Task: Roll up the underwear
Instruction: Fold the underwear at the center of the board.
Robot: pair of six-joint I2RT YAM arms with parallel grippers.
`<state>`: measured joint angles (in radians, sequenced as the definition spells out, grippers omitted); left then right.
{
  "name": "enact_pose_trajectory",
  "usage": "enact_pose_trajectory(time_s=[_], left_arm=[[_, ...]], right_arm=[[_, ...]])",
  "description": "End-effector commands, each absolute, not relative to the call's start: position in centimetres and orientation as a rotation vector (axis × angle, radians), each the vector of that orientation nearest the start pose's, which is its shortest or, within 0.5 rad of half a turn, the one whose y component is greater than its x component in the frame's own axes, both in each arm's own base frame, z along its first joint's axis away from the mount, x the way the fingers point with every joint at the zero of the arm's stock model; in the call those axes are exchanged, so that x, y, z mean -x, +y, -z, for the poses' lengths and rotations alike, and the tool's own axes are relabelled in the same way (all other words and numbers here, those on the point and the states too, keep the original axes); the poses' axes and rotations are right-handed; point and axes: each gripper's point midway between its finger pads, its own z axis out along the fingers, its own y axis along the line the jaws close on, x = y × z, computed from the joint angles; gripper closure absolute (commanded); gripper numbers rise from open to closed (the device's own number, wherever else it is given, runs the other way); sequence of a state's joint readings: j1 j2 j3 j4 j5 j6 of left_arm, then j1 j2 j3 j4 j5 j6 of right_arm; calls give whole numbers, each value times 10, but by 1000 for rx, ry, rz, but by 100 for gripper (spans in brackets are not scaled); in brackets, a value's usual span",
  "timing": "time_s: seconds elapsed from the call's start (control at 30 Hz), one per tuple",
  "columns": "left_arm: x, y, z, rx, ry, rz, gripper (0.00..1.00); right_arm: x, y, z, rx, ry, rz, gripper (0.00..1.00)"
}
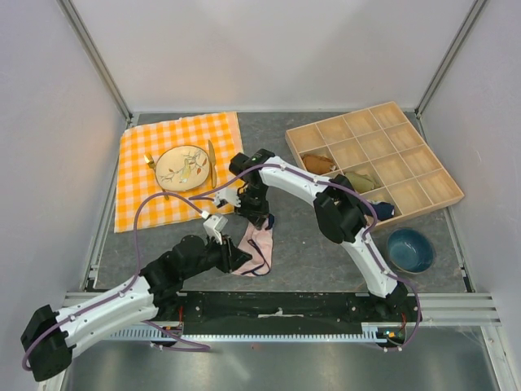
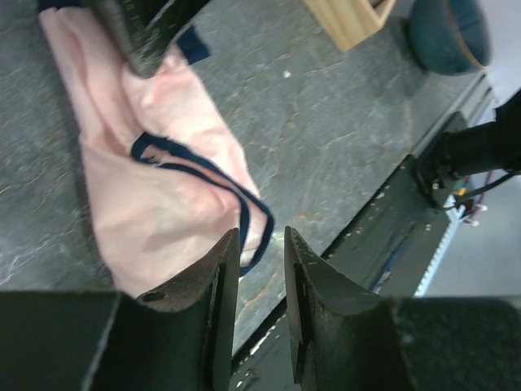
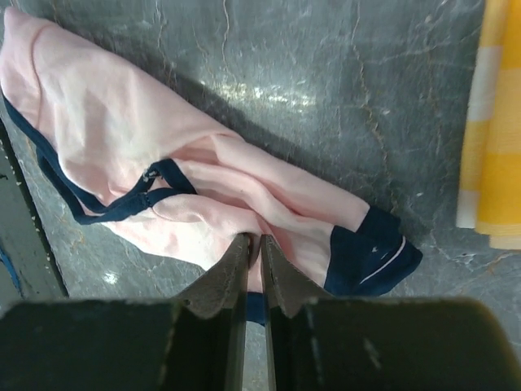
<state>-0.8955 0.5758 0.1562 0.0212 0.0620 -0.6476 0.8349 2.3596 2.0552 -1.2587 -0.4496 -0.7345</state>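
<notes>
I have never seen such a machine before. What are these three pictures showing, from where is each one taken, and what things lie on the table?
Two robot arms are bolted to the near edge of a grey table. One picture looks down from above; the other two come from a small camera on each wrist.

Between the arms lies pink underwear with navy edging, partly folded. The right gripper has its jaws nearly closed on the fabric's edge. The left gripper stands at the other end, its jaws slightly apart; whether it holds the fabric is unclear.

Also on the table: an orange checked cloth with a plate, a wooden tray holding a few rolled garments, and a blue bowl.
</notes>
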Motion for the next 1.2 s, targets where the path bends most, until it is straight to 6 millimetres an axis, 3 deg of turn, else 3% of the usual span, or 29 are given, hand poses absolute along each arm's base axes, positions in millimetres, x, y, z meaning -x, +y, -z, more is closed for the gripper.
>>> enact_pose_trajectory(time_s=[0.0,0.03,0.1,0.13,0.23,0.27,0.3,0.37,0.5,0.63,0.93,1.17], left_arm=[[-136,-248,-124,-340,1960,1181,65],[-139,-252,-132,-334,1923,1201,65],[-141,-257,-126,-344,1941,1201,65],[-145,-262,-136,-337,1898,1225,65],[-153,-269,-124,-314,1931,1203,65],[-157,-273,-130,-304,1896,1217,65],[-162,-274,-122,-290,1919,1195,65],[-168,-279,-129,-277,1881,1208,65],[-180,-286,-124,-250,1886,1181,65],[-190,-288,-107,-219,1932,1127,66],[-200,-261,-55,-74,2096,923,70],[-197,-239,-41,0,2135,837,73]], right_arm=[[-263,373,-51,2109,2133,-692,83],[-263,373,-52,2111,2131,-692,83],[-263,373,-51,2106,2136,-697,83],[-263,373,-51,2106,2137,-699,83],[-261,374,-51,2104,2138,-714,83],[-261,375,-51,2103,2135,-716,83],[-261,375,-51,2101,2140,-719,83],[-261,376,-50,2098,2138,-721,83],[-261,376,-47,2098,2145,-729,83],[-260,377,-47,2098,2144,-736,83],[-258,381,-60,2085,2116,-767,81],[-264,386,-101,2038,2034,-772,73]])
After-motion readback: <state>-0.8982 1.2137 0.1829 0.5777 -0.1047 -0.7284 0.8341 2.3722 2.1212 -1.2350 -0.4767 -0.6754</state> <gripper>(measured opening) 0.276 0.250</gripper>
